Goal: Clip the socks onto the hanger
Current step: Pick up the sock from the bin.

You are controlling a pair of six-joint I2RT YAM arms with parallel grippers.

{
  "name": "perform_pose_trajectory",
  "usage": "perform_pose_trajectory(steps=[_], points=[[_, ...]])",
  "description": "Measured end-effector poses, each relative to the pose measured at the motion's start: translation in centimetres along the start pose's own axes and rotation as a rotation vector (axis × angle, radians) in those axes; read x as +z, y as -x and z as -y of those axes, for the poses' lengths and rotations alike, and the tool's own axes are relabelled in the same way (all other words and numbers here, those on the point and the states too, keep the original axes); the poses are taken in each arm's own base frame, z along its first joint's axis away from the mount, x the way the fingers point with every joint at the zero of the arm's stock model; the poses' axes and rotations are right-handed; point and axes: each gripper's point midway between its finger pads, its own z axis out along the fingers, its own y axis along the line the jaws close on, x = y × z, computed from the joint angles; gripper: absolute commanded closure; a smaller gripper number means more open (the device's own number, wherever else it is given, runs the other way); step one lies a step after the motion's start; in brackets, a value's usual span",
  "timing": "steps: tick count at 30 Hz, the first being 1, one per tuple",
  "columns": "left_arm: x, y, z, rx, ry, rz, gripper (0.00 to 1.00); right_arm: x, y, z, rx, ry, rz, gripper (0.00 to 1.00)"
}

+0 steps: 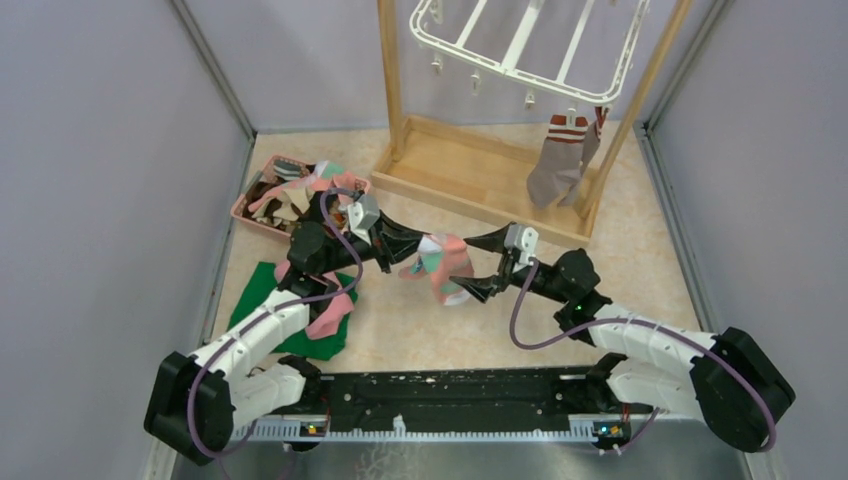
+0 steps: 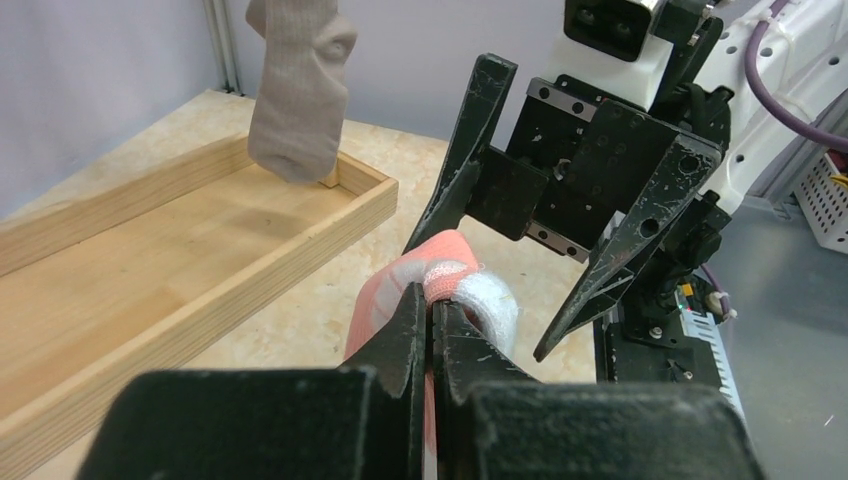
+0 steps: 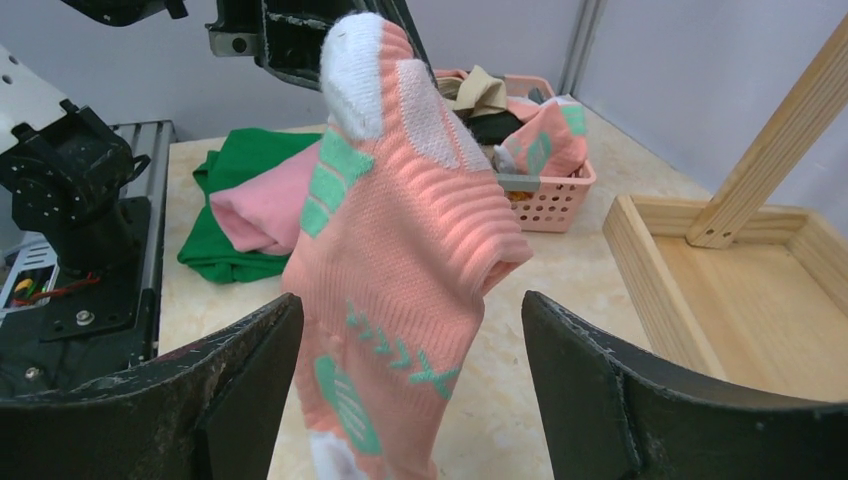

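Observation:
My left gripper [image 1: 412, 250] is shut on a salmon pink sock [image 1: 443, 265] with teal and white shapes, holding it up over the table's middle; the sock also shows in the left wrist view [image 2: 440, 290] and hangs in the right wrist view [image 3: 400, 260]. My right gripper [image 1: 478, 268] is open, its fingers on either side of the hanging sock. The white hanger [image 1: 530, 45] hangs in the wooden stand at the back. A grey-brown sock [image 1: 556, 160] with a red-white striped cuff is clipped to its near rim.
A pink basket [image 1: 262, 215] of more socks [image 1: 290, 195] stands at the back left. A green cloth [image 1: 262, 295] with a pink cloth [image 1: 330, 315] on it lies at the left. The wooden stand's base tray [image 1: 470, 175] sits behind the grippers.

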Motion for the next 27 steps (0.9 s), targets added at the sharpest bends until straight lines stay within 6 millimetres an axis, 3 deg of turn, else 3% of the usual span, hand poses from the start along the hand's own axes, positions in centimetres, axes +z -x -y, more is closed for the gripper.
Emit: perform_pose_trajectory(steps=[9, 11, 15, 18, 20, 24, 27], points=[[0.9, -1.4, 0.4, 0.033, -0.016, -0.034, 1.0, 0.9, -0.9, -0.1, 0.063, 0.002, -0.05, 0.25], [1.0, -1.6, 0.5, 0.038, -0.018, -0.041, 1.0, 1.0, -0.9, 0.0, 0.066, -0.003, -0.057, 0.3], [1.2, -1.8, 0.8, 0.05, -0.028, -0.049, 1.0, 1.2, -0.8, 0.2, 0.056, -0.005, -0.072, 0.54], [1.3, -1.9, 0.8, 0.048, -0.031, -0.052, 1.0, 1.3, -0.8, 0.3, 0.047, 0.001, -0.083, 0.86], [1.4, -1.9, 0.7, 0.046, -0.03, -0.053, 1.0, 1.4, -0.8, 0.1, 0.041, 0.008, -0.089, 1.0], [1.4, -2.1, 0.4, 0.023, -0.003, -0.056, 0.81, 1.5, -1.0, -0.1, 0.03, 0.02, -0.103, 1.0], [1.1, -2.3, -0.6, -0.023, 0.071, -0.063, 0.52, 1.2, -1.3, 0.1, 0.009, 0.01, -0.122, 1.0]])
